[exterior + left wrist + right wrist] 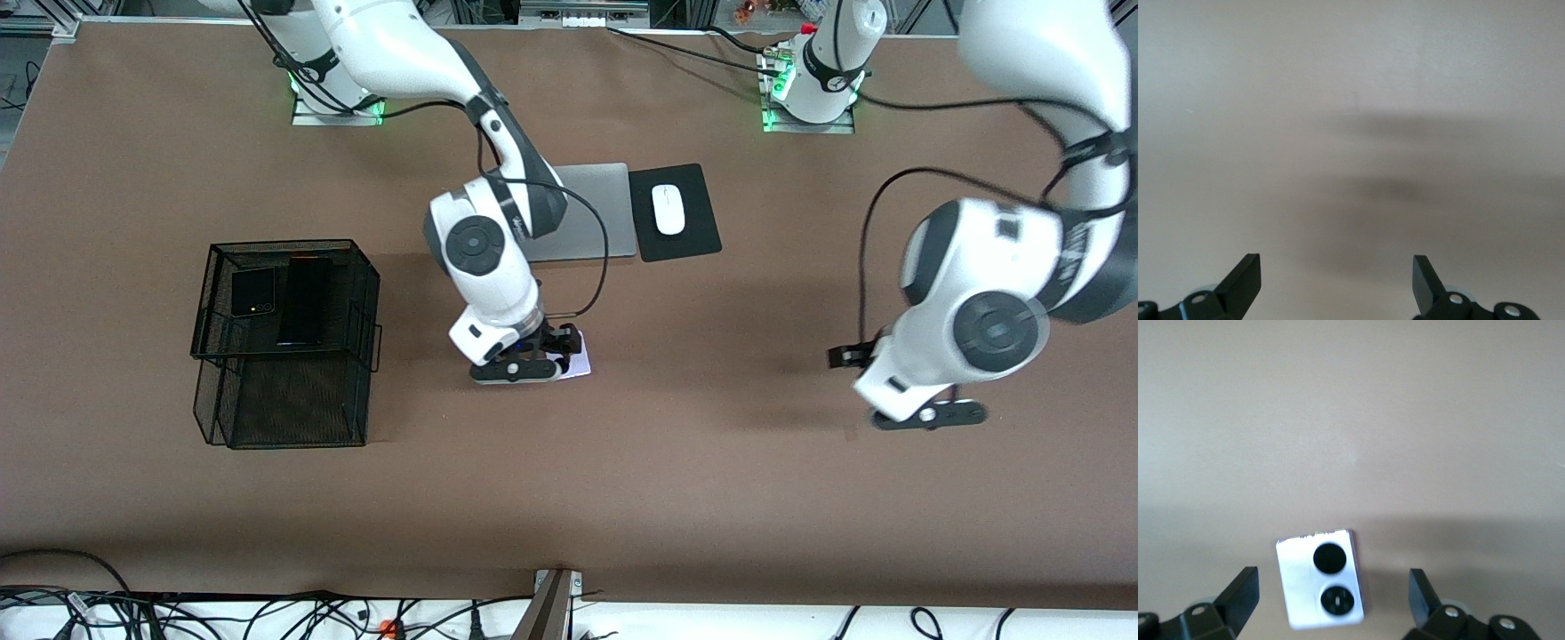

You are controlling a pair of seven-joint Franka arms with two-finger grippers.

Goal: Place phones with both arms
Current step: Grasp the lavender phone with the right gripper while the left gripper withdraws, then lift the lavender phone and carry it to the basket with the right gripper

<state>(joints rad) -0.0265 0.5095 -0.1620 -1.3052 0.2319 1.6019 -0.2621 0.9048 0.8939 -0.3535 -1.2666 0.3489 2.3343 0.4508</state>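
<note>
Front view: the right gripper [549, 354] hangs low over the pale phone [582, 360], which lies flat on the brown table [711, 462] near its middle, nearer the camera than the grey laptop [591, 209] and the white mouse [668, 209]. The wire basket [289, 338] toward the right arm's end already holds the small black folded phone [252, 292] and the longer black phone [304, 300] on its upper shelf. Right wrist view: the fingers [1238, 590] stand spread wide, one on each side of the pale phone [1321, 579], not touching it; its two black circles face up. Left wrist view: the left gripper [1337, 277], moving fast over bare table at the left arm's end, is likewise spread wide and holds nothing. Handling, as a judgement: the pale phone is probably a rigid, fairly light slab with smooth, slippery faces and a breakable screen. Best hold is across its two opposite side edges, centred along their length, pinched firmly but not hard.
</note>
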